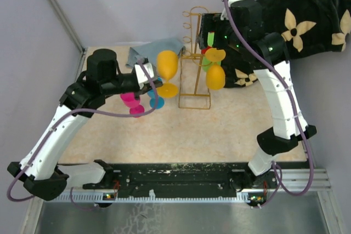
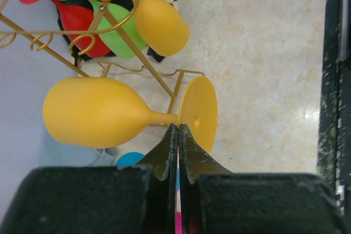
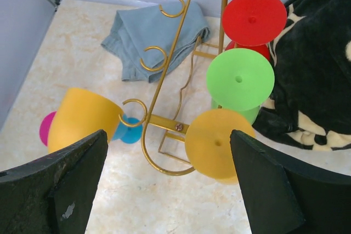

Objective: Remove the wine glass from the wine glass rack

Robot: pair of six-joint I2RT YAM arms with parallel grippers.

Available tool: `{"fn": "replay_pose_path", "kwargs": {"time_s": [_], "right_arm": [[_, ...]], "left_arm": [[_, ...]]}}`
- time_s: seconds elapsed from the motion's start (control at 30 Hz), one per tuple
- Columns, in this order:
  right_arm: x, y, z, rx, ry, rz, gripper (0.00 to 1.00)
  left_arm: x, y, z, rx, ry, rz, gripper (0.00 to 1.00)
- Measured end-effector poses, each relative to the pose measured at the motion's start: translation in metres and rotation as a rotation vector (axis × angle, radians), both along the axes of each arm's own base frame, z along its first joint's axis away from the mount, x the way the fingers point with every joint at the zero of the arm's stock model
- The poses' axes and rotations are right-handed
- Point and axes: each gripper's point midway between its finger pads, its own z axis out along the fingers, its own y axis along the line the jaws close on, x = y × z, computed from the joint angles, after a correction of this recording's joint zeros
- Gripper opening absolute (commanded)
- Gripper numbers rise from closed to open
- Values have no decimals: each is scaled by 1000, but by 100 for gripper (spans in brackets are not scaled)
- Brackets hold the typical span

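Observation:
The gold wire wine glass rack (image 1: 194, 61) stands at the table's middle back. My left gripper (image 1: 160, 82) is shut on the stem of a yellow wine glass (image 1: 167, 65) and holds it sideways just left of the rack. In the left wrist view the jaws (image 2: 179, 127) pinch the stem where it meets the foot, and the bowl (image 2: 93, 112) points left. My right gripper (image 3: 168, 135) is open and empty above the rack (image 3: 181, 42). A yellow glass (image 3: 216, 143), a green glass (image 3: 239, 79) and a red glass (image 3: 254, 18) hang on the rack's right side. The hooks on its left side are bare.
A pink glass (image 1: 131, 102) and a blue glass (image 1: 156, 102) stand on the table under my left gripper. A blue cloth (image 1: 156, 50) lies behind them. A black flowered blanket (image 1: 307, 15) fills the back right corner, against the rack.

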Motion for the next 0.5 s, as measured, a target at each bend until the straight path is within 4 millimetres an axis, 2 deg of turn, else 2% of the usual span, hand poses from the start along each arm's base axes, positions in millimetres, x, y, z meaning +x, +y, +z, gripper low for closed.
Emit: {"fn": "replay_pose_path", "kwargs": {"time_s": [0.2,0.5], "right_arm": [[-18,-1,9,32,3,53,93],[-33,6,2,42,54,126,93]], "left_arm": [[-23,-7,-17,119,-212,-94,0],[-42,-14,-46,276,-492,-234,0]]}}
